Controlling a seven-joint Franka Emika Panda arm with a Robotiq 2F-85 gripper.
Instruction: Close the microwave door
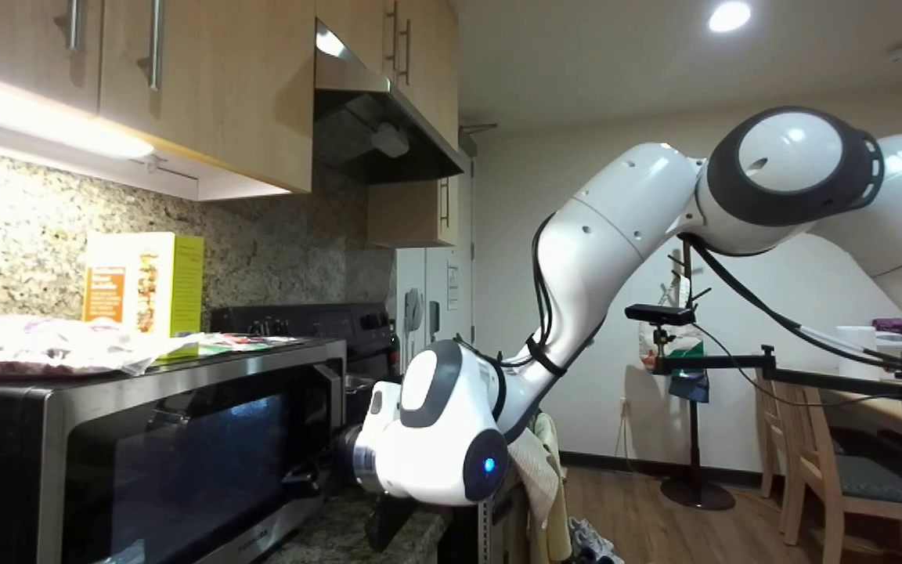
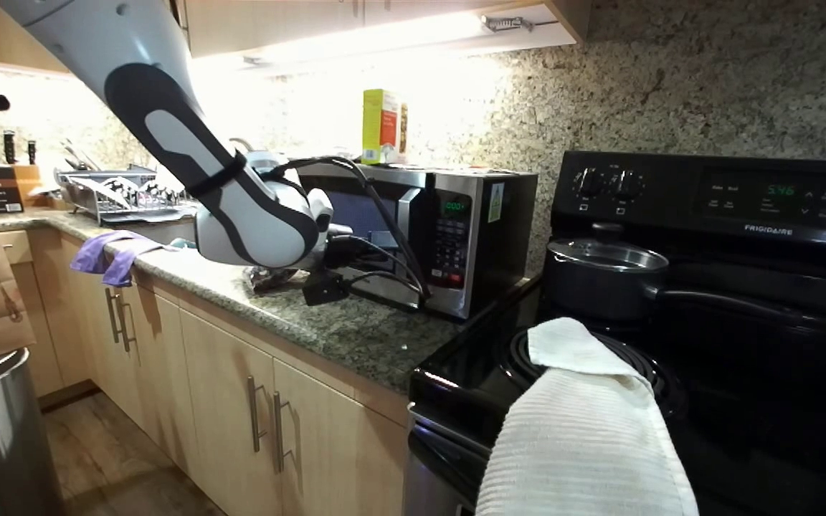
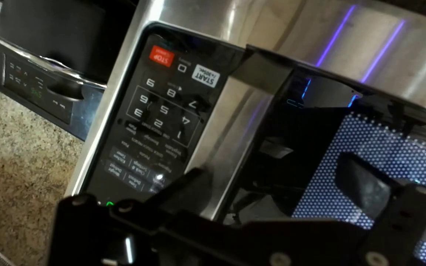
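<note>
The microwave door, with dark glass in a steel frame, shows in both exterior views (image 1: 177, 462) (image 2: 345, 208) and fills the right of the upside-down wrist view (image 3: 390, 144). It looks flush with the control panel (image 3: 157, 122), and no gap shows. Its steel handle (image 3: 235, 122) stands beside the keypad, also in an exterior view (image 2: 404, 222). My gripper (image 3: 274, 177) is open and empty in front of the door. One finger overlaps the handle; the other is over the mesh window. Whether either touches is not clear. In an exterior view the gripper (image 2: 377, 241) is at the door's front.
A yellow box (image 1: 185, 290) and a plastic bag (image 1: 52, 345) lie on the microwave. The black stove (image 2: 757, 301) with a pot (image 2: 592, 287) and a white towel (image 2: 585, 437) is beside it. The granite counter (image 2: 355, 333) runs below, with a dish rack (image 2: 119, 197) farther along.
</note>
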